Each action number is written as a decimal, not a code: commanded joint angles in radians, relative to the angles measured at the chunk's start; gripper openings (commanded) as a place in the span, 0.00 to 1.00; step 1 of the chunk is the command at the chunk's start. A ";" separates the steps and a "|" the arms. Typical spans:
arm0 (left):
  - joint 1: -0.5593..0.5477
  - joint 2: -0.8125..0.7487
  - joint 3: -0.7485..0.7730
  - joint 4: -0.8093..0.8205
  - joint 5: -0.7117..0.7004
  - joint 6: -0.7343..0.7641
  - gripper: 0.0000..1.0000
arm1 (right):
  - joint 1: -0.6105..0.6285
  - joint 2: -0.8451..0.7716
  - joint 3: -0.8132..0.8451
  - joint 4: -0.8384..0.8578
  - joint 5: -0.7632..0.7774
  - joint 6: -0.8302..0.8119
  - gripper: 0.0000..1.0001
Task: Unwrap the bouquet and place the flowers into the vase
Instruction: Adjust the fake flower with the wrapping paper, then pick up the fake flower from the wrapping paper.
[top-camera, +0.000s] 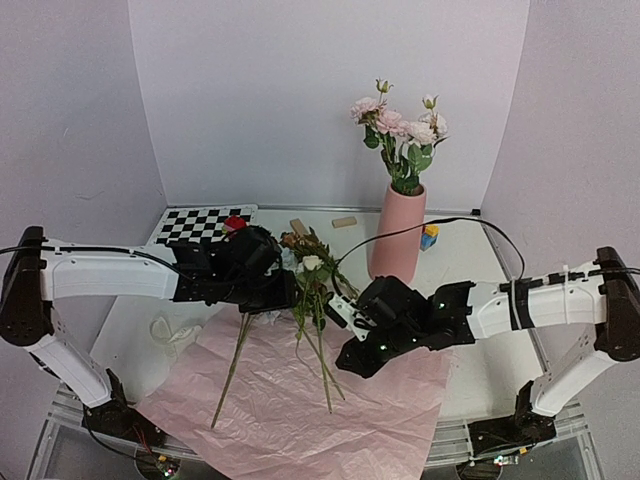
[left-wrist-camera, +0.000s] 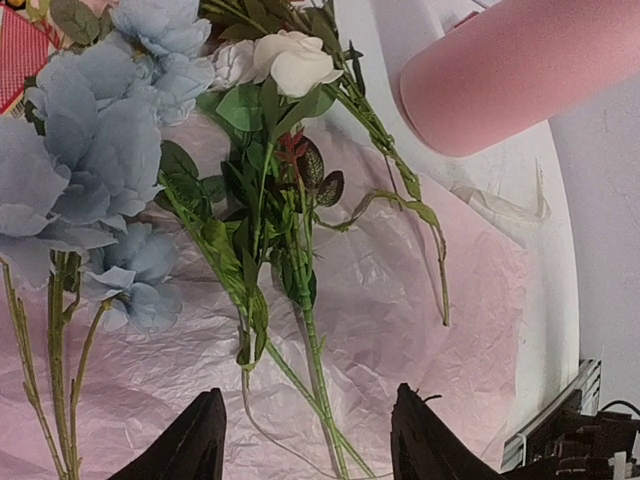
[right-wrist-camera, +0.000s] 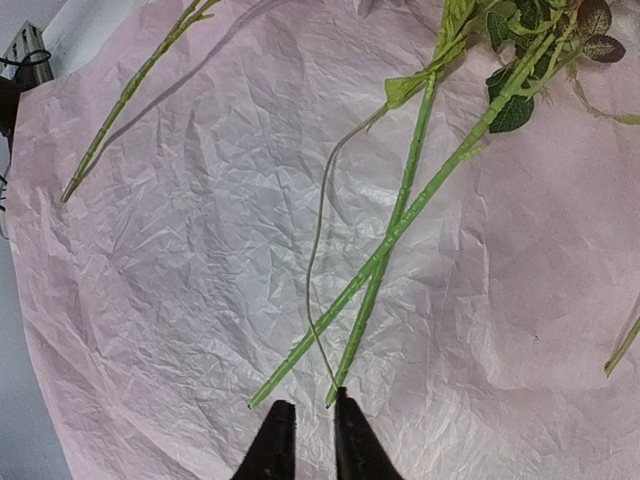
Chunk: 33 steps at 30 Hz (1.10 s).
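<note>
The crinkled pink paper sheet lies spread flat on the near half of the white worktop. A coil of cream ribbon rests at the sheet's 10 o'clock edge.

The right gripper hangs low over the sheet. Its black fingers stand almost together, with only a slim gap. The cut ends of two crossed green stems lie at the mouth of that gap; whether either one is pinched cannot be told.

The left gripper hovers over the loose green-stemmed artificial flowers, fingers spread wide, nothing between them. These flowers lie on the sheet, heads toward 12 o'clock: light blue blooms beside a cream rose.

The tall matte pink vase stands upright at 1 o'clock from the loose flowers, beyond the sheet. It holds pale pink blooms with green leaves.

A black-and-white checkerboard lies flat at 11 o'clock, against the back wall.
</note>
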 joint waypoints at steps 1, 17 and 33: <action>0.002 0.065 0.056 0.028 -0.008 0.003 0.53 | 0.005 0.003 -0.028 -0.021 0.019 0.000 0.22; -0.001 0.049 0.010 0.062 -0.026 -0.009 0.48 | 0.006 0.191 -0.021 0.125 -0.097 -0.044 0.30; 0.001 0.061 -0.009 0.085 0.026 -0.011 0.52 | 0.005 0.062 -0.058 0.109 -0.129 -0.018 0.00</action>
